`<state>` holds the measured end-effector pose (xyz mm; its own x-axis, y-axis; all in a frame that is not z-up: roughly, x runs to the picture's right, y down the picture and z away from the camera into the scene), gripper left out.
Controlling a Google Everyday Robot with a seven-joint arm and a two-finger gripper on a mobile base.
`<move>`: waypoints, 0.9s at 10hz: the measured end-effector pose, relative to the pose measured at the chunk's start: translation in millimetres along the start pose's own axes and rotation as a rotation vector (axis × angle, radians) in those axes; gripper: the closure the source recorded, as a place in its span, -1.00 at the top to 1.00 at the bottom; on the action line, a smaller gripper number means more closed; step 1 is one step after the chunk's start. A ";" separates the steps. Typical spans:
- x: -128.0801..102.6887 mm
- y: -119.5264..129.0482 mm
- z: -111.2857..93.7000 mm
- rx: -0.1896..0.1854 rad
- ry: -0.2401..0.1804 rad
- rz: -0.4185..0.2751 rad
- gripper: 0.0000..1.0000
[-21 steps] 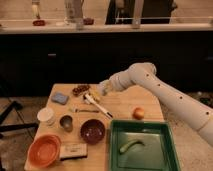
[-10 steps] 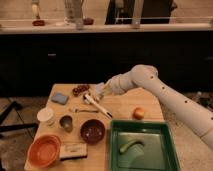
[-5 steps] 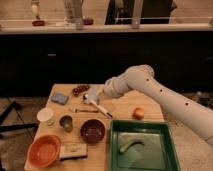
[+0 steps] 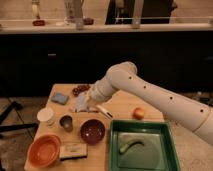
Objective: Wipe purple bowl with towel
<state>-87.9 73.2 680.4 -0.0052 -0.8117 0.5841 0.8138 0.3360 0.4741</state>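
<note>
The purple bowl [image 4: 93, 131] sits upright on the wooden table [image 4: 120, 102], near the front and left of the middle. My gripper [image 4: 88, 101] reaches in from the right. It is above and just behind the bowl, a little to its left. It is shut with no towel in it, clear of the bowl.
Left of the bowl stand a grey metal cup [image 4: 66, 122] and a white cup [image 4: 46, 116]. An orange bowl [image 4: 44, 150] and a sponge [image 4: 73, 150] are at the front left. A blue folded cloth [image 4: 60, 98] lies at the back left. A green tray [image 4: 165, 155] and an orange fruit [image 4: 138, 113] are to the right.
My gripper has moved left and slightly toward the front. The bowl has not moved.
</note>
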 end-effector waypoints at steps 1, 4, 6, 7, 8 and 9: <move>-8.9 -4.5 7.9 -0.007 -0.029 -0.014 -1.00; -34.6 2.6 22.7 -0.038 -0.110 -0.015 -1.00; -56.3 16.8 28.0 -0.072 -0.157 0.007 -1.00; -64.2 23.9 28.8 -0.087 -0.175 0.020 -1.00; -69.9 28.8 29.4 -0.096 -0.187 0.029 -1.00; -72.0 32.8 28.3 -0.100 -0.187 0.038 -1.00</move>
<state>-77.3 156.2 672.5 -0.0732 -0.6937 0.7166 0.8691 0.3080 0.3870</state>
